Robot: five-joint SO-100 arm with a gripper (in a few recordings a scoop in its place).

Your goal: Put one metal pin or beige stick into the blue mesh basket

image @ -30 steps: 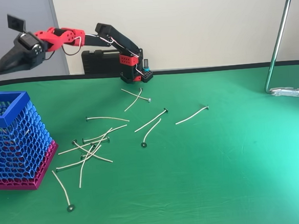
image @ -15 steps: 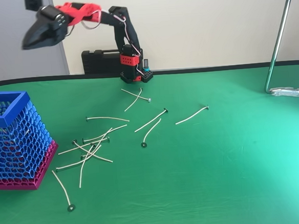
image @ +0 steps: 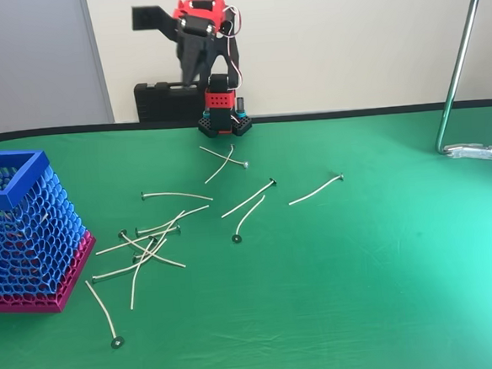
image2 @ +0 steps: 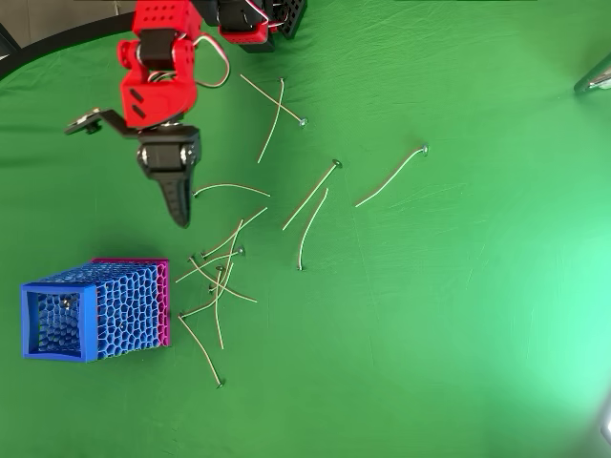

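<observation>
Arm swinging away from above the blue mesh basket (image2: 57,322), now folding back over its base. Gripper (image2: 178,205) fingers apparently closed, empty. Pins (image2: 218,286) lying scattered on desk (image: 386,259). Next: reaching down to grasp another pin.

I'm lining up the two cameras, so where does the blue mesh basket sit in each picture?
Fixed view: the blue mesh basket stands at the left edge, cut off by the frame, left of the pile of pins.
Overhead view: the basket is at lower left, seen from above, open mouth to the left.
Shared landmark: the pile of pins just beside the basket's magenta base.
</observation>
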